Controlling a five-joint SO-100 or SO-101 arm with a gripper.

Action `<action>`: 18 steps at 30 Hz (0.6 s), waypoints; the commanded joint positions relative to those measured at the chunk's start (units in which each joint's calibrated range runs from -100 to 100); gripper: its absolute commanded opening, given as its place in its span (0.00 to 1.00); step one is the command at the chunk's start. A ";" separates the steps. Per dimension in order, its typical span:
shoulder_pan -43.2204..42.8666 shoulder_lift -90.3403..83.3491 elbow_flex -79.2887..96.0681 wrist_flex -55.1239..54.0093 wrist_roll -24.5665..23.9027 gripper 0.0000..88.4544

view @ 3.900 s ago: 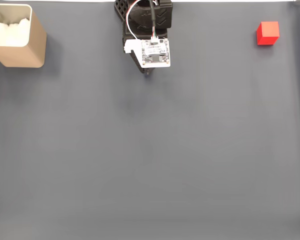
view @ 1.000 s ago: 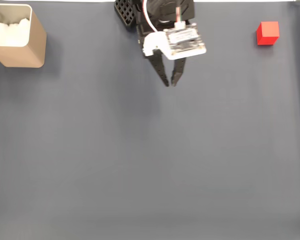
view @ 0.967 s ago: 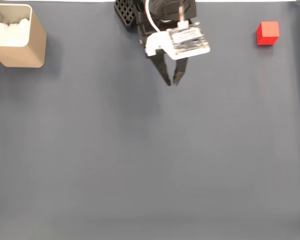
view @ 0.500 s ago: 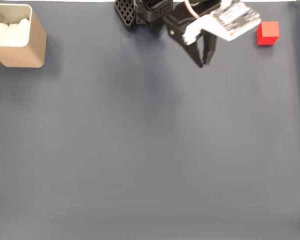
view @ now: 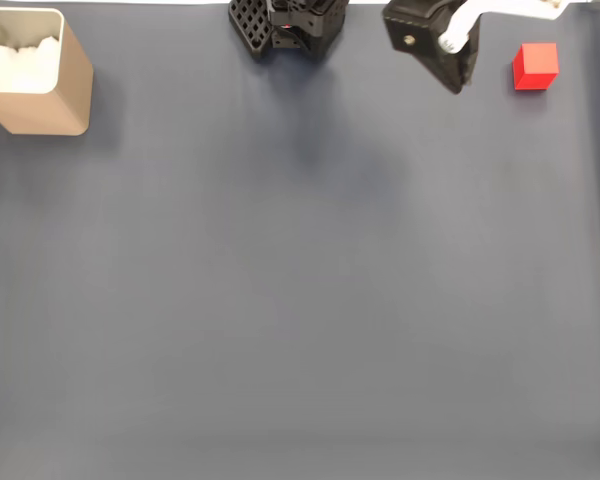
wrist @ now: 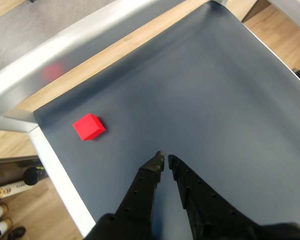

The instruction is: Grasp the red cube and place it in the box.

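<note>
Red and matte, the red cube (view: pixel 535 66) sits alone on the dark grey mat (view: pixel 300 300) near its top right corner in the fixed view, well apart from the tan box (view: pixel 35 72) with white padding at top left. Just left of the cube hangs the gripper (view: pixel 457 84); in the wrist view its black fingertips (wrist: pixel 157 161) are almost together with nothing between them, the cube (wrist: pixel 88 126) up-left of them, untouched

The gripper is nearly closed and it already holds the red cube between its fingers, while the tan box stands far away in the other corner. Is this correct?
Not quite. The gripper is nearly closed, but it holds nothing: in the wrist view the red cube lies on the grey mat, apart from the fingertips. The fixed view shows the cube alone too, and the tan box is indeed in the far corner.
</note>
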 commanded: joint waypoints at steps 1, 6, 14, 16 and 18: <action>-2.83 0.25 -2.96 0.44 0.63 0.00; -6.38 1.03 -2.96 0.60 2.54 0.00; -12.49 2.33 -2.87 0.27 3.57 0.01; -13.69 2.76 -2.87 0.11 3.71 0.01; -14.83 3.20 -2.87 -0.38 3.71 0.02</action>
